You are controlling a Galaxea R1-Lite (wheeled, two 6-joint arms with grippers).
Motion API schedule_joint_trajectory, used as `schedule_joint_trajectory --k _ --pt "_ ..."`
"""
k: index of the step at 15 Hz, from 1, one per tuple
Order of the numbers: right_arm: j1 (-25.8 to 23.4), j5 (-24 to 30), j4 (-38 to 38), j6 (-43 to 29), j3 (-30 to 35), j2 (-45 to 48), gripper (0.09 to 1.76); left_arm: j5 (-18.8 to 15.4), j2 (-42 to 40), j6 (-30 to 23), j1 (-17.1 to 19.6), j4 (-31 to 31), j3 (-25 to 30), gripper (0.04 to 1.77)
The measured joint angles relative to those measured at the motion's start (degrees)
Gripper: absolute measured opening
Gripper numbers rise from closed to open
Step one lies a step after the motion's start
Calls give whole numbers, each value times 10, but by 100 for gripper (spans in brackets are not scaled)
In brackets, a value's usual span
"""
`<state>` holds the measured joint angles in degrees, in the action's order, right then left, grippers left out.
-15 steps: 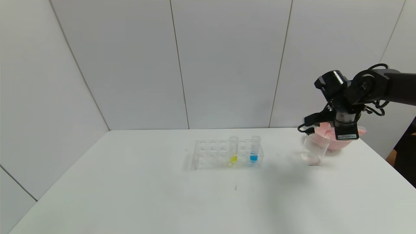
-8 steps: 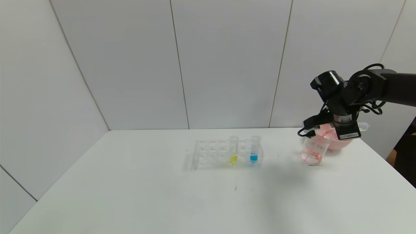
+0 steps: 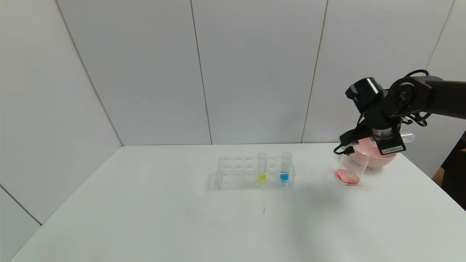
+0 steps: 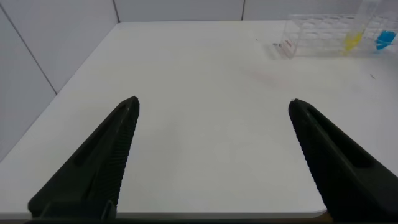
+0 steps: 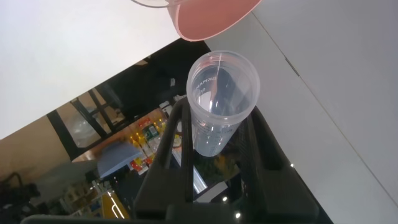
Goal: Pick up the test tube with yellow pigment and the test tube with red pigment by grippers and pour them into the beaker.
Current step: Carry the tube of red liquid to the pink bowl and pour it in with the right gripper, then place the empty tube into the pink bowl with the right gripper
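Gripping emptied tube (image 5: 219,106), right pincer (image 5: 217,134), printed graduations unreadable

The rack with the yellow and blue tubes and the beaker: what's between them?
Nothing: the head view shows bare white table between the rack and the beaker.

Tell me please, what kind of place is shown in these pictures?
Probably a laboratory-style test bench. A clear plastic tube rack holds tubes of yellow and blue liquid, a clear beaker with red liquid stands on the plain white table, and bare grey panels enclose it.
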<state>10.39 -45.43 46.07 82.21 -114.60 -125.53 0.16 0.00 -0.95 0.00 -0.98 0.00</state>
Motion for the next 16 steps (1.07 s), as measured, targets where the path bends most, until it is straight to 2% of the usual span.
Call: schedule_joint_trajectory --k 4,7,9,12,14,16 --pt "0 1 -4 0 0 2 49 0 0 0 0 0 0 172" --pt "-5 24 -21 -7 0 5 49 0 0 0 0 0 0 172" --pt "-15 96 -23 -27 0 13 49 0 0 0 0 0 0 172" --pt "-50 170 -21 -60 0 38 49 0 0 0 0 0 0 172" --pt "-67 229 5 -147 2 54 49 0 0 0 0 0 0 172" --pt "-80 310 35 -249 4 69 49 0 0 0 0 0 0 172"
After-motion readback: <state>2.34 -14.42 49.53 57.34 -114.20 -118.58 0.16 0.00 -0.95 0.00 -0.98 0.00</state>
